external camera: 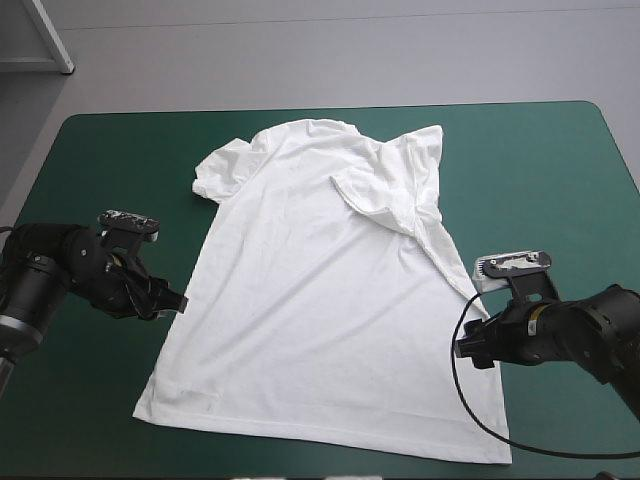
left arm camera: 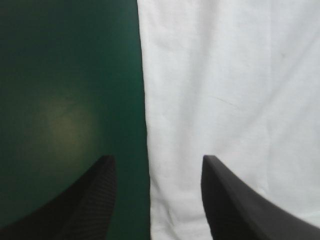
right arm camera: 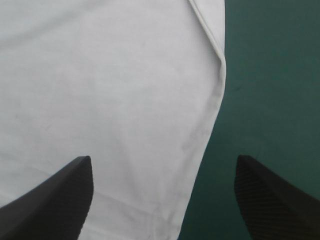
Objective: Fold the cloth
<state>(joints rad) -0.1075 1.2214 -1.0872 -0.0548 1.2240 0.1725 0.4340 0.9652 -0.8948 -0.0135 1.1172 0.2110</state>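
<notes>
Status, high view: white T-shirt (external camera: pixel 330 300) spread flat on teal-green surface (external camera: pixel 540 160), centre of frame. Collar end toward top of frame, hem (external camera: pixel 320 435) toward bottom, running lower left to lower right. Sits slightly skewed, hem corner at lower right nearer the bottom edge than the one at lower left. One sleeve (external camera: pixel 222 168) laid out flat at upper left of the shirt. Other sleeve (external camera: pixel 385 190) folded inward over the chest, upper right of centre, with a raised crease down toward the right side edge. Mild wrinkles elsewhere.

Left arm (external camera: pixel 60 268) in from left of frame, low, left jaws right at the shirt's left side edge, about mid-height of frame. Left wrist view: left jaws apart, one black finger (left arm camera: pixel 92 202) over bare surface, the other (left arm camera: pixel 240 207) over white fabric, side edge of the shirt running straight between them. Nothing clamped. Can't tell whether fingertips touch fabric or surface.

Right arm (external camera: pixel 575 335) in from right of frame, low, right jaws at the shirt's right side edge, lower right of frame. Right wrist view: right jaws wide apart, one finger (right arm camera: pixel 55 202) over fabric, the other (right arm camera: pixel 275 200) over surface, stitched edge with a slight kink between them. Nothing gripped there either.
</notes>
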